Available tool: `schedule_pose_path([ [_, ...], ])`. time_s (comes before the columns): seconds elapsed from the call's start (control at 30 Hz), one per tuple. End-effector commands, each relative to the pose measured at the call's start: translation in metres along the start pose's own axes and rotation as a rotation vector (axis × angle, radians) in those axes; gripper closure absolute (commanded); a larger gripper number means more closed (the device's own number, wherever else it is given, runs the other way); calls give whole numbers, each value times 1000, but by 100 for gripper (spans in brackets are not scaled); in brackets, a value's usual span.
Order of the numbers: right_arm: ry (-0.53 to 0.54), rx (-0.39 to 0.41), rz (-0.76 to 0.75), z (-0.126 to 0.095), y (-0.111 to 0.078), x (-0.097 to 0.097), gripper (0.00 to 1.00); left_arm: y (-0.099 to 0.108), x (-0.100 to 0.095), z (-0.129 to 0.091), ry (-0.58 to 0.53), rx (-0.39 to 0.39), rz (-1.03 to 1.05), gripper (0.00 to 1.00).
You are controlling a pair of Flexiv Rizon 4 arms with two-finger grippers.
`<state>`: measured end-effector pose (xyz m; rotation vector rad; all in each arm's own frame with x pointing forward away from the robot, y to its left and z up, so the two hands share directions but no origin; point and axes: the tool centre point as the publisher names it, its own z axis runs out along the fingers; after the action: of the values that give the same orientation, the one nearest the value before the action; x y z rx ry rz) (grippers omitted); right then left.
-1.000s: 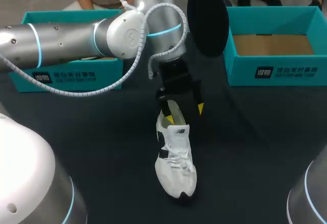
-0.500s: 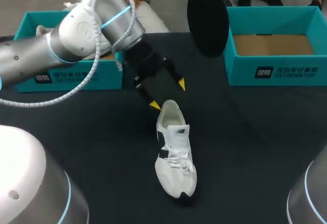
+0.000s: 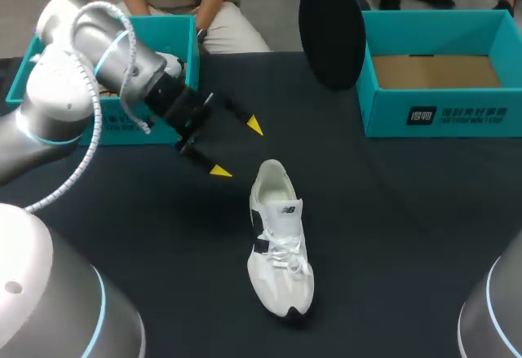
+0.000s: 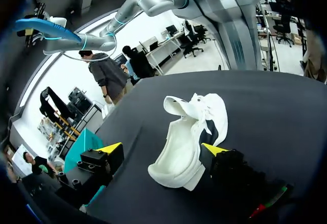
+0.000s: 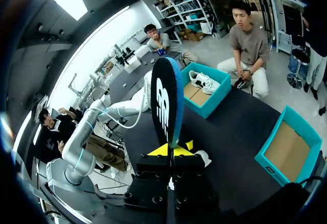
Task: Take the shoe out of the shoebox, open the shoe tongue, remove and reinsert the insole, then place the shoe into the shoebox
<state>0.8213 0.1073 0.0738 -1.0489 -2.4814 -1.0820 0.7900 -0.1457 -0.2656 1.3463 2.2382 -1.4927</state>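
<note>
1. My left hand (image 3: 237, 148) has its two yellow-tipped fingers wide apart. It grips nothing.
2. It hangs in the air near the heel end of the white lace-up sports shoe (image 3: 280, 244) and does not touch it. From my left wrist, the shoe (image 4: 189, 132) is just ahead of the hand (image 4: 162, 148).
3. The shoe sits right way up on the dark desk (image 3: 408, 227), outside both boxes. Its toe points toward me and its mouth is open wide.
4. My right hand (image 5: 172, 150) is clamped on the flat black insole (image 5: 164, 96). The insole has a blue edge and stands straight up from my fingers, high over the desk (image 3: 330, 24).
5. A teal cardboard shoebox (image 3: 440, 117) sits open on my right side, and I can see its brown floor.
6. A second teal box (image 5: 207, 101) sits on my left side, with another white shoe (image 5: 204, 82) lying in it.
</note>
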Motion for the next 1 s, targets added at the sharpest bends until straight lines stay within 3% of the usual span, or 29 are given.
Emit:
schedule_pose_path([
  [0.03, 0, 2, 1, 0, 1, 0, 100, -12, 9, -2, -550, -19, 92, 0],
  [0.2, 0, 2, 1, 0, 1, 0, 100, -20, 5, -5, -634, -62, 113, 0],
  [0.93, 0, 2, 1, 0, 1, 0, 100, -22, 1, -9, -624, -58, 168, 0],
  [1.0, 0, 2, 1, 0, 1, 0, 100, -26, -5, -18, -628, -110, 250, 0],
])
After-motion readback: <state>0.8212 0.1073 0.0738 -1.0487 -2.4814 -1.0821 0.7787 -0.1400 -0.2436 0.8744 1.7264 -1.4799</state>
